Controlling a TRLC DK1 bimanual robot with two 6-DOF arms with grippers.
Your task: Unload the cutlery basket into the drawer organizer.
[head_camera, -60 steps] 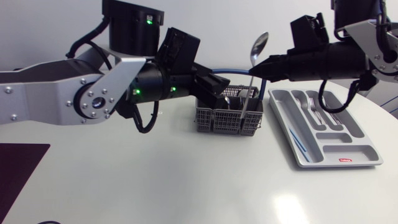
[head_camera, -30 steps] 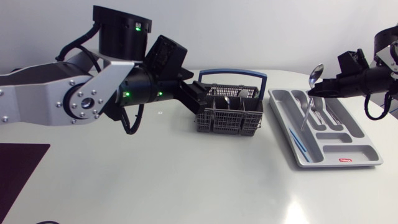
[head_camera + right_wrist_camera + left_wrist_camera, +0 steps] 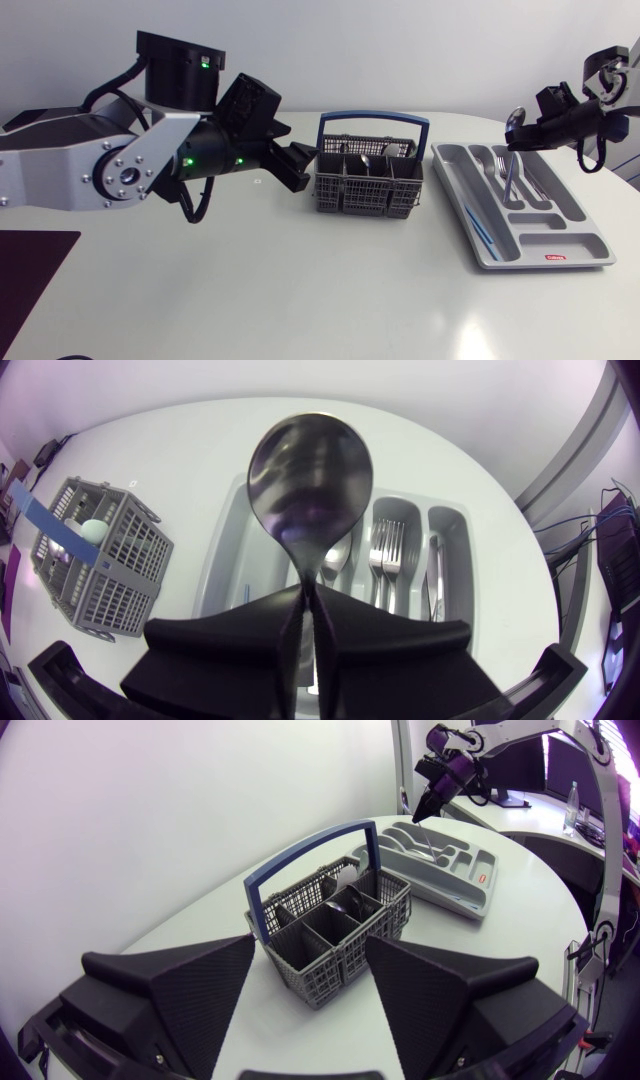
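R hand (image 3: 522, 133) pinching spoon (image 3: 508, 165) upright over organizer (image 3: 500, 262), not yet laid. Forks (image 3: 385, 550) already in; basket (image 3: 365, 197) holds more pcs. L hand (image 3: 300, 165) wide, empty, beside basket.

Silver-grey left arm (image 3: 50, 170) with black joints: a screw-ringed round hub (image 3: 125, 175), green indicator lights (image 3: 187, 163), looped black cables (image 3: 118, 78). Silver-grey and black right arm (image 3: 575, 118), cabled too.

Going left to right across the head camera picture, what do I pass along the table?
left arm → left end effector → cutlery basket → drawer organizer
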